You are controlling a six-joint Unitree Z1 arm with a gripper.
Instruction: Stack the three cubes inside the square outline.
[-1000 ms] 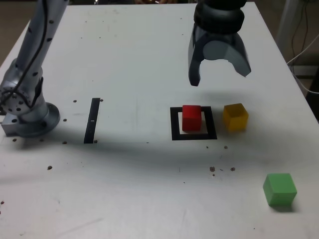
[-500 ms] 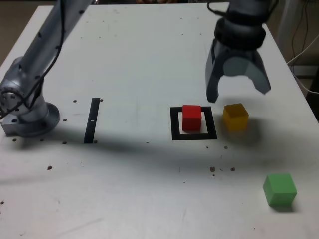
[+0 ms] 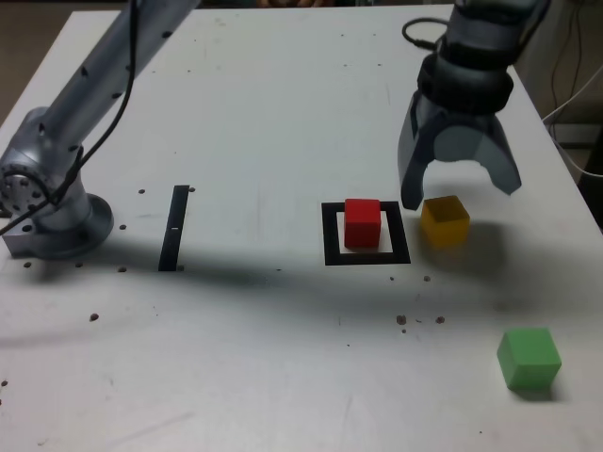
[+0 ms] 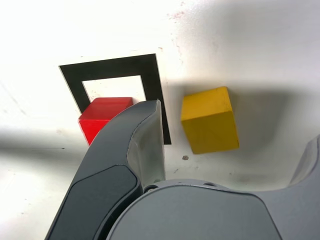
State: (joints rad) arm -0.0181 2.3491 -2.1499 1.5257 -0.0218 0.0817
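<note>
Take the square outline [image 3: 366, 234] as your landmark: its black frame lies flat on the white counter [image 3: 254, 122], and the red cube [image 3: 362, 222] sits inside it on the white centre. In the wrist view the same red cube [image 4: 103, 118] rests against one edge of the frame's inner opening rather than dead centre, partly hidden behind a finger.

The yellow cube [image 3: 445, 220] stands just beside the outline on the exterior view's right, clear of the frame — a strip of bare counter shows between them in the wrist view [image 4: 209, 119].

Your gripper [image 3: 459, 195] hangs over that yellow cube with its fingers [image 3: 412, 182] spread wide, holding nothing; one finger tip is near the outline's right-hand border, the other beyond the cube's far side. The tips look to be above the cube's top, not around it.

The green cube [image 3: 529, 357] lies well apart from the outline, toward the near right of the exterior view.

A thin black strip [image 3: 174, 227] lies well to the outline's left in that view, with the arm's base [image 3: 47, 212] beyond it.
</note>
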